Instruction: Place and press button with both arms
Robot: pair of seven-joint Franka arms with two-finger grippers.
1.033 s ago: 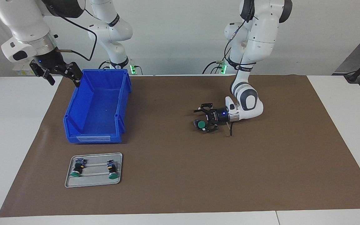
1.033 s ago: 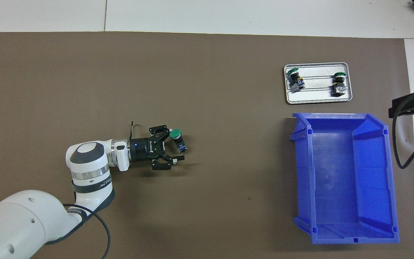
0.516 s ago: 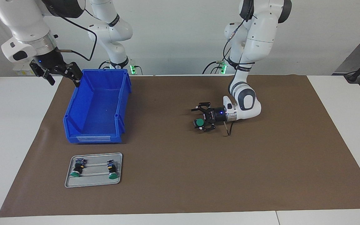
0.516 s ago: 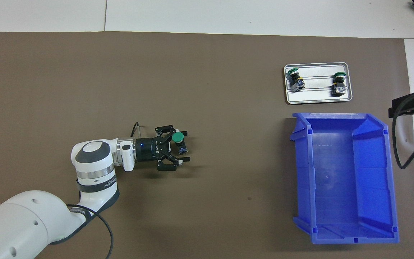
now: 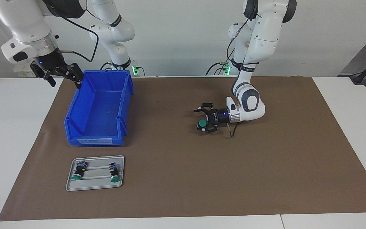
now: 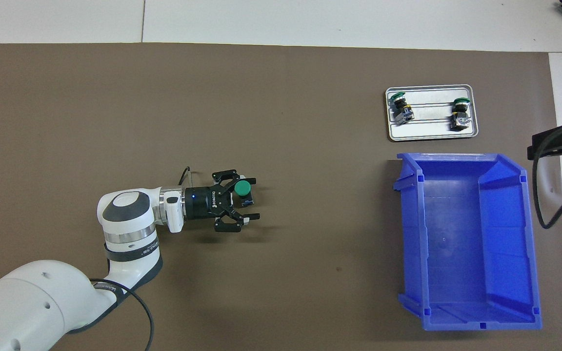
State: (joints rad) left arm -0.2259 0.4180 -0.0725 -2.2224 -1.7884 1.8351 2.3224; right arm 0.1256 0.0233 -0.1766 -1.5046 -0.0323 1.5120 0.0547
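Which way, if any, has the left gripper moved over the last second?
Yes. In the facing view the left gripper, with the green button, has edged toward the blue bin.
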